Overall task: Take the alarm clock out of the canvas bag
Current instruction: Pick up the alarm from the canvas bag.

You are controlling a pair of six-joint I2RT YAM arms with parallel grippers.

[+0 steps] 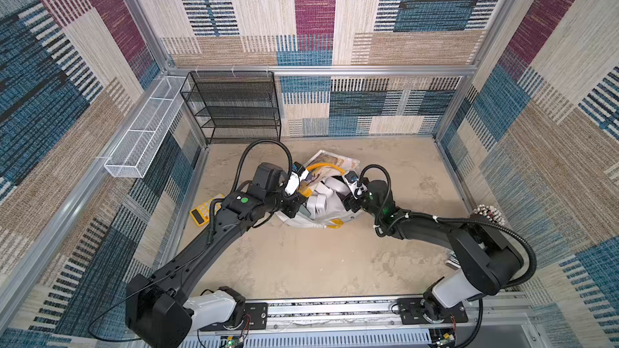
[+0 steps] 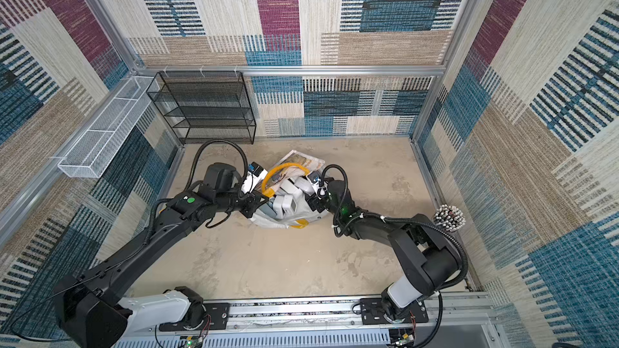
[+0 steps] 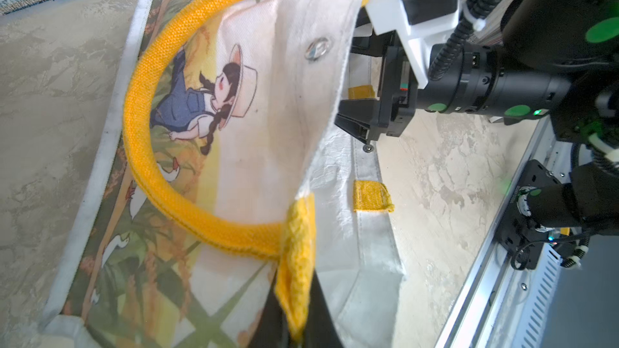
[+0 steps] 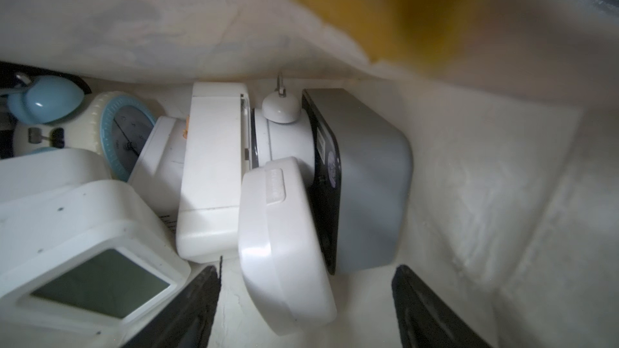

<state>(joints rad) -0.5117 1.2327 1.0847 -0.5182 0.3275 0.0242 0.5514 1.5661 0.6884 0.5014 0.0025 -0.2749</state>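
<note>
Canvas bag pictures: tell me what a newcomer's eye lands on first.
The canvas bag sits centre-scene, its bright yellow handle arching over a printed girl, with the left gripper pinching its rim. Inside, a jumble of clocks, mostly white, lies before the open right gripper.

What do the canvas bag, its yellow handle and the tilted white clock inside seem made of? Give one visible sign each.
Canvas bag: matte white cloth; it creases and folds. Yellow handle: coarse webbing; weave shows. White clock: probably moulded plastic; smooth, rounded, soft sheen.

Robot lab cell, aluminium frame, carpet-patterned walls
</note>
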